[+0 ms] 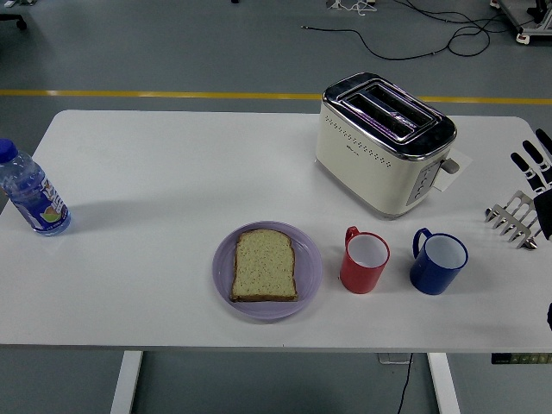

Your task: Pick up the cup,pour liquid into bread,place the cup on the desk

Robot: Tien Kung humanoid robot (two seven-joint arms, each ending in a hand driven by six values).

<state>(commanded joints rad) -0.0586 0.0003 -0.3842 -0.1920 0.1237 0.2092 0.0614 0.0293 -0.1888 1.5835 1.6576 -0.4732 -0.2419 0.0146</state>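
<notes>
Hovering at the right edge, right hand (536,185), fingers spread, nothing held | red cup (363,261) between bread (265,265) and blue cup (437,261) on tabletop (164,164) | risk: blue cup could be knocked, or wrongly grasped, when reached past.

We see two cups standing upright and apart from each other, both open-mouthed with pale insides. The red cup (364,261) stands just right of the lilac plate (224,259), its handle turned to the upper left, towards the plate's far side. The blue cup (438,261) stands farther right of the plate, beyond the red one, its handle likewise at the upper left. The bread (265,265), a single pale brown-crusted slice, lies flat in the middle of the plate, its rounded top pointing away from us
</notes>
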